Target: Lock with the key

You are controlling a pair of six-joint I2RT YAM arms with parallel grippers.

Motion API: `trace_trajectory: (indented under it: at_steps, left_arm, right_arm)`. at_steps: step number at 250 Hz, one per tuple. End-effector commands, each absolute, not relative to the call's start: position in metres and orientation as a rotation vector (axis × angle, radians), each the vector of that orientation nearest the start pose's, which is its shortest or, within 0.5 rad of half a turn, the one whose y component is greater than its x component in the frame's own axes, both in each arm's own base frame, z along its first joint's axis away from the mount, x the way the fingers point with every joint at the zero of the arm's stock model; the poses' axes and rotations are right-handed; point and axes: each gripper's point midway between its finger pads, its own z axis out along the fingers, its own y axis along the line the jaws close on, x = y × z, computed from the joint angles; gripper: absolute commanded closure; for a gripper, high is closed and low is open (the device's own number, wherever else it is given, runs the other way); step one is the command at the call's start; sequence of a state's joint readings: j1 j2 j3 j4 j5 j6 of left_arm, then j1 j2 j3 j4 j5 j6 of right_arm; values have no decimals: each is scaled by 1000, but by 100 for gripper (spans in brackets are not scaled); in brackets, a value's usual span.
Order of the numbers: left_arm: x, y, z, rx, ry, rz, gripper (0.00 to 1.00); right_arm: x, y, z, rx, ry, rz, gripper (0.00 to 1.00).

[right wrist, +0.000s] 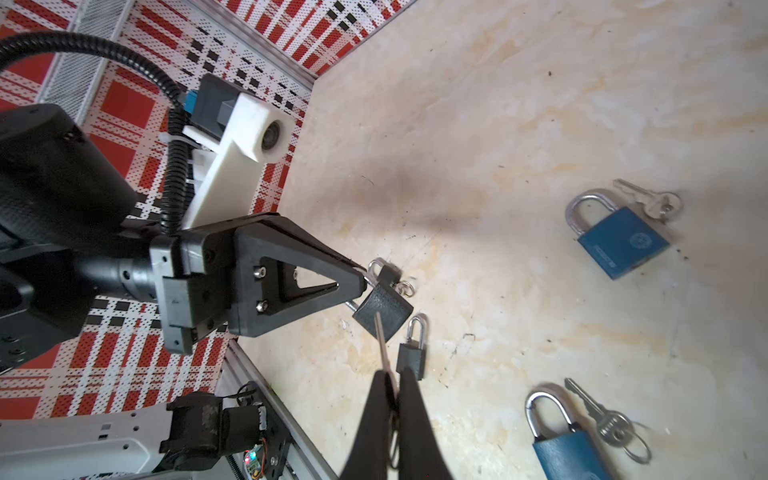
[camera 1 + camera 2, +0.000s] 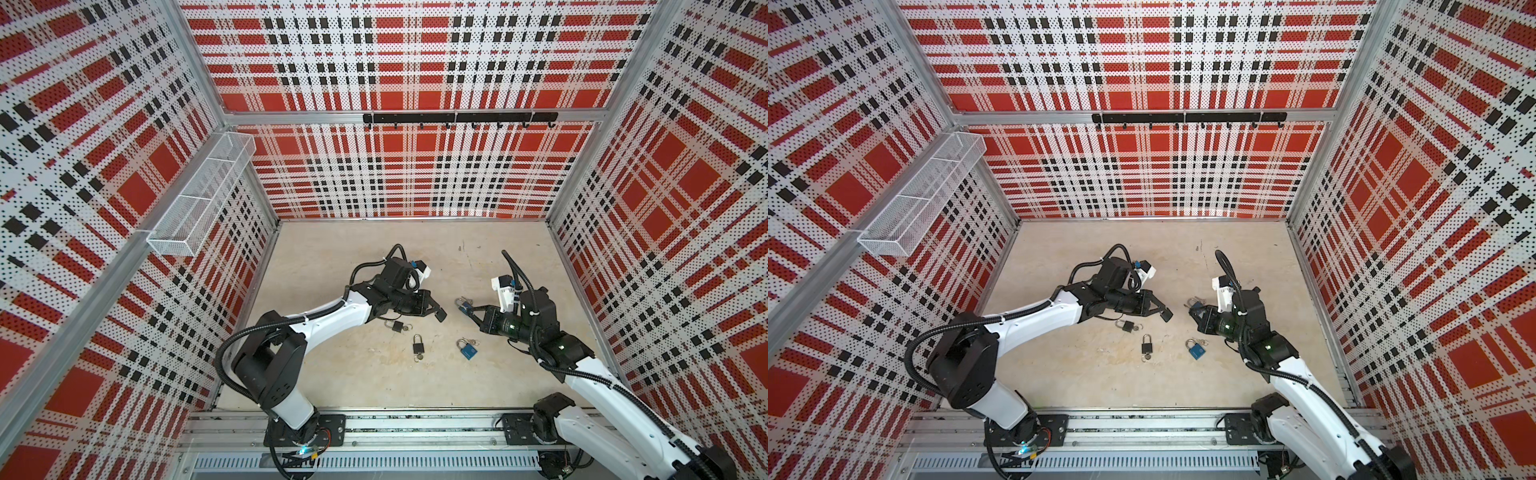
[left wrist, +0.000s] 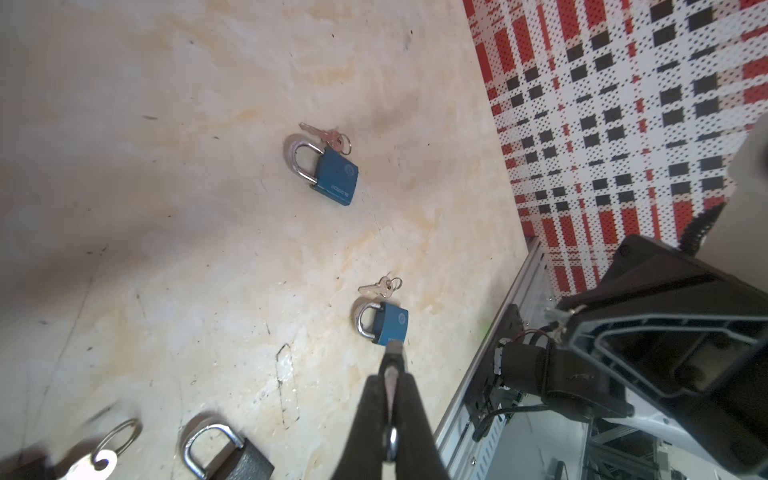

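Key (image 1: 381, 340) pointed at black padlock (image 1: 384, 309), just below centre in both top views.
Pinched in closed right tool (image 1: 392, 375); padlock clamped by its shackle in closed left tool (image 1: 360, 283), over desk (image 1: 498, 124) near two blue padlocks (image 1: 623, 245).

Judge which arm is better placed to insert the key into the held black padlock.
Right. The right gripper is shut on the key, its blade pointing at the black padlock. The left gripper is shut on that padlock's shackle, so it should probably just hold steady.
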State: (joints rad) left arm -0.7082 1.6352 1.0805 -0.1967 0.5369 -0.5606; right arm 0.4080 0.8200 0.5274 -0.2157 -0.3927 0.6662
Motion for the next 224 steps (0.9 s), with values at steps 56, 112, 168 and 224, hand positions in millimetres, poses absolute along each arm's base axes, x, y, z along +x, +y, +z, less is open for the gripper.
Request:
trace_trajectory:
  at_steps: [56,112,168,224]
  left_arm:
    - [294,-367,108,548,2568,-1080,100]
    - [306,-366,84,581,2629,-965,100]
    - [311,-363,67,563,2658,-907,100]
    - [318,-361,54,525,2678,-900,100]
  right_arm:
    - [239,161,172,82,2188,968,100]
    - [237,163,164,106,2189,1001,100]
    - [237,163,159,94,2210,983,100]
    - [239,164,156,106,2214,995,100]
